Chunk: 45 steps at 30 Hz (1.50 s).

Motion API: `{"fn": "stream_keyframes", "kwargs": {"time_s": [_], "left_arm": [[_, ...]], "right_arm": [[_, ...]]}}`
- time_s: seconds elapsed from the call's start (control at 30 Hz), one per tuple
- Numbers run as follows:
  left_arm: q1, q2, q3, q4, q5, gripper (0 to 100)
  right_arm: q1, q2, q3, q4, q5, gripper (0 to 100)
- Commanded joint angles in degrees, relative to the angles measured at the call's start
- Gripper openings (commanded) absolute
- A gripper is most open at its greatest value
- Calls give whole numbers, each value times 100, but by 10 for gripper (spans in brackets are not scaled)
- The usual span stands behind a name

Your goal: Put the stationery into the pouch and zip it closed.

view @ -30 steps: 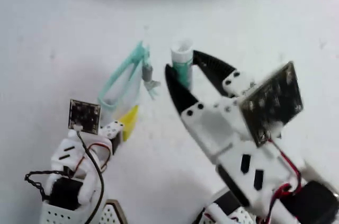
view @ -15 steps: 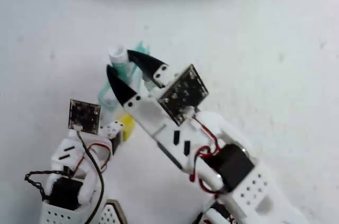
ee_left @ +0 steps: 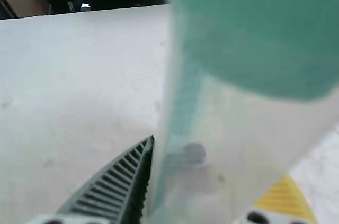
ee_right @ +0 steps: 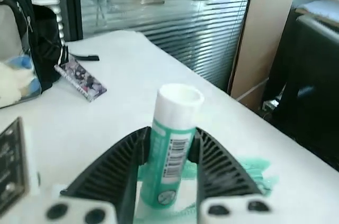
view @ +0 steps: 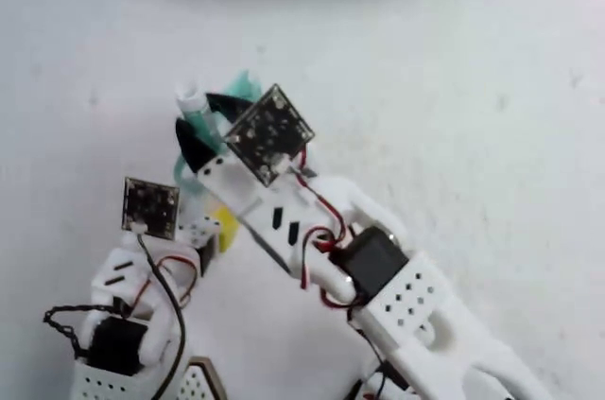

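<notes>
Teal and white, the glue stick (ee_right: 172,144) stands upright, clenched high on its body between the ribbed jaws of your right tool (ee_right: 169,140), white cap end up. In the high view that tool (view: 200,123) hangs right over the far end of the pouch (view: 244,85), which rests on the white tabletop (view: 454,88). Your left tool (ee_left: 212,195) is grasping the near end of the pouch (ee_left: 238,123), the clear wall pinched between its grey ribbed finger and the yellow jaw, so the teal zip edge runs away from it toward the glue stick. The step in hand looks like feeding the stick into the pouch, and nothing is inside yet as far as I can judge. To do it well, leave the left tool's hold as it is so the pouch cannot slide. Tilt the stick until its long axis lines up with the pouch, then bring the lower end to the mouth first. The mouth is hidden beneath the right tool, so how wide it gapes cannot be told; go in slowly and release only once most of the stick is past the zip edge.
</notes>
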Motion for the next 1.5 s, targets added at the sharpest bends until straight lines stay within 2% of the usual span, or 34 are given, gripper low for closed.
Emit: {"fn": "stream_keyframes", "kwargs": {"time_s": [0.0,0.17,0.5,0.67,0.77,0.8,0.9,1.0,1.03,1.13,1.23,1.37,1.47], "left_arm": [[57,-40,-229,-18,-18,273],[75,-40,-211,-18,-18,273],[75,-40,-202,-18,-18,272],[31,-40,-360,44,-18,271],[40,-40,-1310,1037,-9,276],[40,-40,-1442,1116,-9,280],[-119,-40,-1011,615,-18,306],[-171,-40,-1222,985,-44,302],[-233,-40,-1257,888,-53,303],[-532,-40,-624,-44,-44,299],[-488,-40,-202,-343,-62,298],[-382,-40,-211,-343,-62,278],[-382,-40,-211,-343,-53,177]], "right_arm": [[-22,-338,-97,462,53,42],[-22,-611,-114,1015,26,304],[13,-681,-1881,2185,26,269],[136,-664,-2022,2554,53,269],[101,-400,-2066,2818,53,269],[101,-303,-2066,2853,53,269],[233,75,-2048,2853,26,269],[259,576,-2066,2853,18,265],[259,743,-2066,2844,18,255],[321,1059,-2251,2923,35,197],[567,1042,-2936,3380,0,170],[725,1095,-3956,4101,-651,224],[725,1174,-4413,4593,-949,290]]}}
